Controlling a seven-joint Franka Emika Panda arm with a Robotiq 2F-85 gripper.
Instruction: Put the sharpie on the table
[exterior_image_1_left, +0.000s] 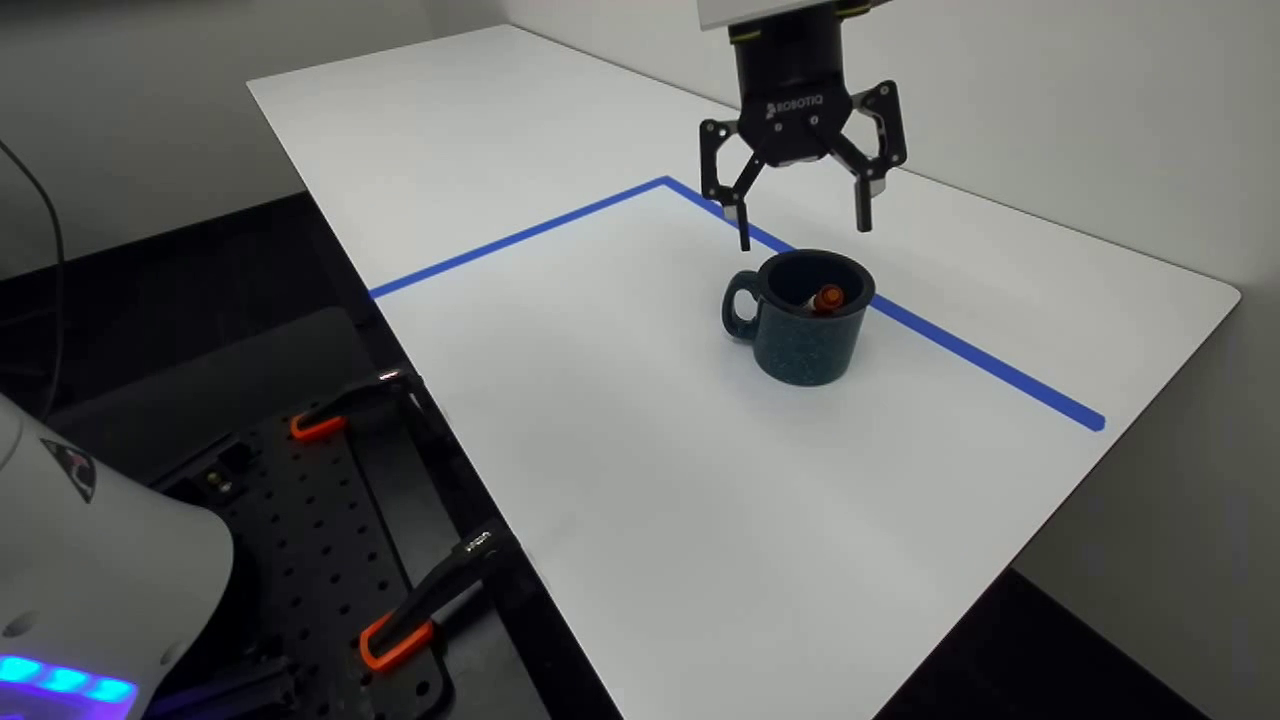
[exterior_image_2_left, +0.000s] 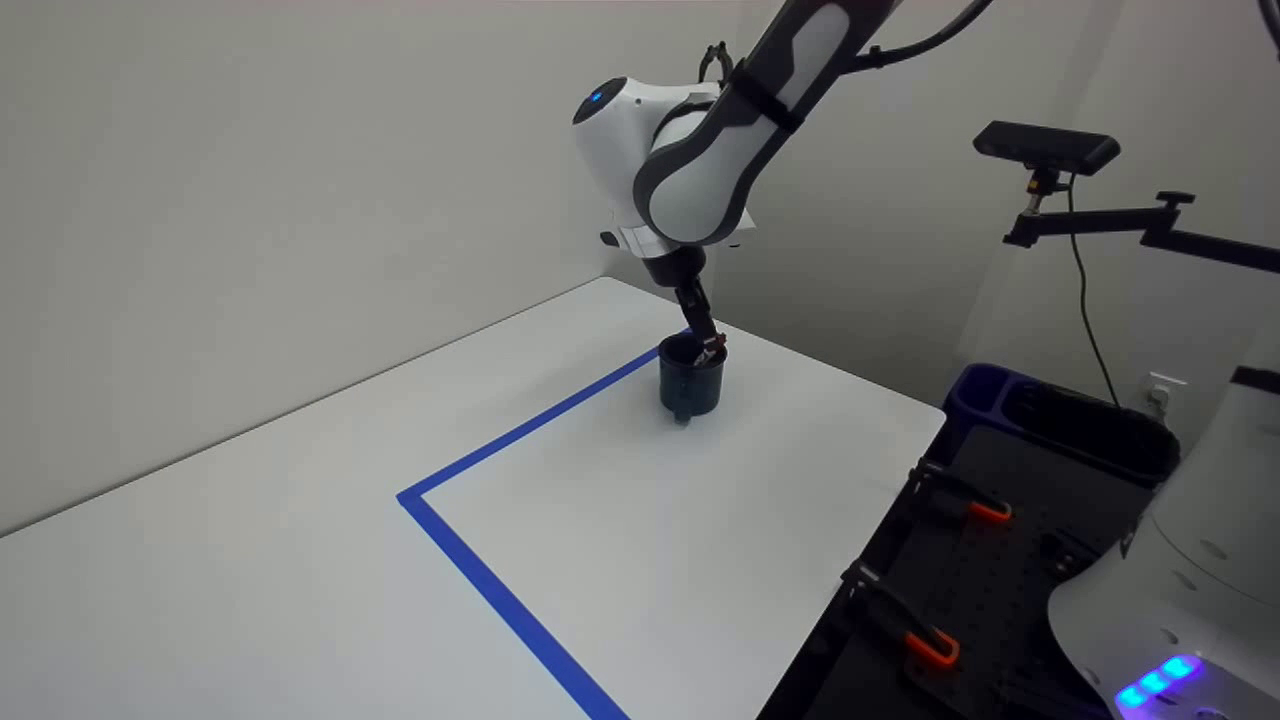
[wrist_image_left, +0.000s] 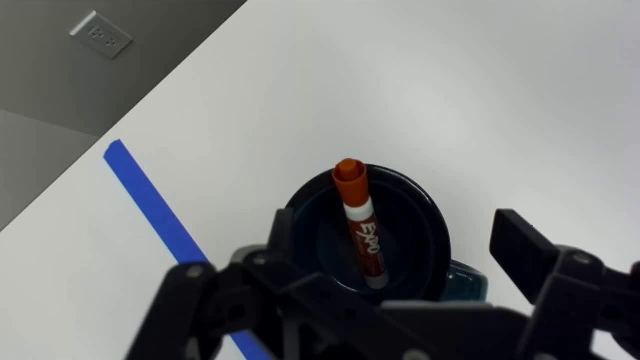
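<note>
The sharpie is an orange-capped Expo marker with a dark red and white barrel. It leans inside the dark blue mug, cap up at the rim (wrist_image_left: 367, 235); its cap shows in an exterior view (exterior_image_1_left: 828, 297), and a bit of it in an exterior view (exterior_image_2_left: 717, 342). The mug (exterior_image_1_left: 805, 350) stands upright on the white table (exterior_image_1_left: 620, 470), handle to one side. My gripper (exterior_image_1_left: 804, 240) is open and empty, pointing down above the mug. In the wrist view its fingers (wrist_image_left: 395, 220) are spread to either side of the marker, and the left finger overlaps the mug's edge.
Blue tape (exterior_image_1_left: 520, 236) marks lines on the table beside the mug. A wall (exterior_image_2_left: 350, 200) runs along the table's far side. The black bench (exterior_image_1_left: 320, 530) with orange clamps (exterior_image_1_left: 395, 640) adjoins the table. A dark bin (exterior_image_2_left: 985, 390) stands near the robot base.
</note>
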